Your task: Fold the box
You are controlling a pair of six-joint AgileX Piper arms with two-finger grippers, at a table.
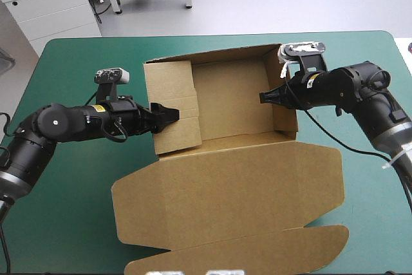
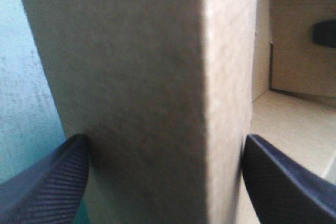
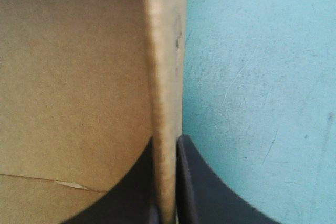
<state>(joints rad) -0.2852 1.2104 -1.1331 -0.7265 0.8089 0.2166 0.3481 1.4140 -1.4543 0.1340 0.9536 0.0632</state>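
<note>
Brown box [image 1: 232, 107]: my right claw [image 1: 267, 97] is clamping its right wall, my left claw [image 1: 168, 114] straddling the left wall, spread apart.

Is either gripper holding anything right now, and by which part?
The right gripper is shut on the box, pinching its right wall's upper edge. The left gripper is open, straddling the folded left wall without a clear grip.

The high camera looks down from behind at the table [image 1: 71, 236]; each wrist camera looks from very close at one box [image 1: 225, 178] wall; all see the box.
</note>
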